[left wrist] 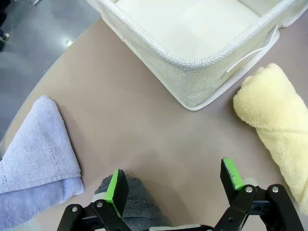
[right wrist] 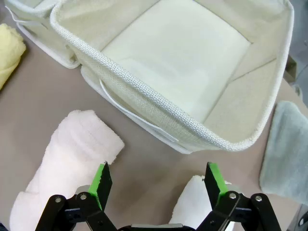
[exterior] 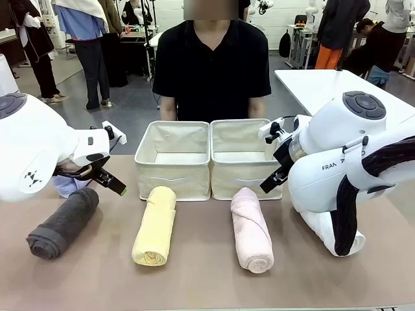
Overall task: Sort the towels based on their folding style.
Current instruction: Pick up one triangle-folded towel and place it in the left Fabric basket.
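First pick is being set up: left gripper [left wrist: 173, 180], right gripper [right wrist: 158, 179] are being held wide, empty; grey roll [exterior: 63, 222] at table's [exterior: 201, 275] left edge likely targeted next.

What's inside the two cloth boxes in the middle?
Both look empty. The right bin shows a bare cloth floor from above. The left bin shows bare floor too, though part of it lies outside the picture.

Right claw [right wrist: 156, 169] agape above desk [right wrist: 43, 91]: pink rolled towel [right wrist: 67, 159], white towel [right wrist: 191, 199], grey-green towel [right wrist: 286, 149], yellow towel edge [right wrist: 8, 48], beige fabric bin [right wrist: 96, 67].
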Robot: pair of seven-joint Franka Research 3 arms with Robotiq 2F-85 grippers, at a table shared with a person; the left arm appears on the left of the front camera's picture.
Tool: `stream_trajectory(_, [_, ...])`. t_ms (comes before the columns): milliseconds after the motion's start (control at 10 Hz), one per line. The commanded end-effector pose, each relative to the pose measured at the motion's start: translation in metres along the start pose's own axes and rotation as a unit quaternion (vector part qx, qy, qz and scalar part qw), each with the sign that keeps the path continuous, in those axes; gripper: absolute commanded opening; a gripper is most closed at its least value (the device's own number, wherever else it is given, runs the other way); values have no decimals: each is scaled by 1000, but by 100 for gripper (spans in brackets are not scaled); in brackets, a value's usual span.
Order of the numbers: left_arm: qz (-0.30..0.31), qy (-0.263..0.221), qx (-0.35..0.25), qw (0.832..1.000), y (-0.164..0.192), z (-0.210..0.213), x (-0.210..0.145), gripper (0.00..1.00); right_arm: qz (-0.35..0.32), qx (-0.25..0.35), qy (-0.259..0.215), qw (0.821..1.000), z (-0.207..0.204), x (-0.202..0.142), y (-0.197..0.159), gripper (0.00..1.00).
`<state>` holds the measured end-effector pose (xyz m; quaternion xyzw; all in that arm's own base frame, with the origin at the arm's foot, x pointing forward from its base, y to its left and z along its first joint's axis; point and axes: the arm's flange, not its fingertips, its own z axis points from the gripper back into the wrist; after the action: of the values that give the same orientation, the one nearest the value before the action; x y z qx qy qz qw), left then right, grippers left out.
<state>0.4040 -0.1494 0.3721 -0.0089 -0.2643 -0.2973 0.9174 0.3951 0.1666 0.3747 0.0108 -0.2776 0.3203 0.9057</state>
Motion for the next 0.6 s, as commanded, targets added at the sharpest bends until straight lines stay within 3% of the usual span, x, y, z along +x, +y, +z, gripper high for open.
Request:
stream_trajectory(0, [0,0,0,1000,0,0,0,100,0,0,0,1000,0,0,0,100])
stream_trajectory(500, [0,0,0,1000,0,0,0,100,0,0,0,1000,0,0,0,100])
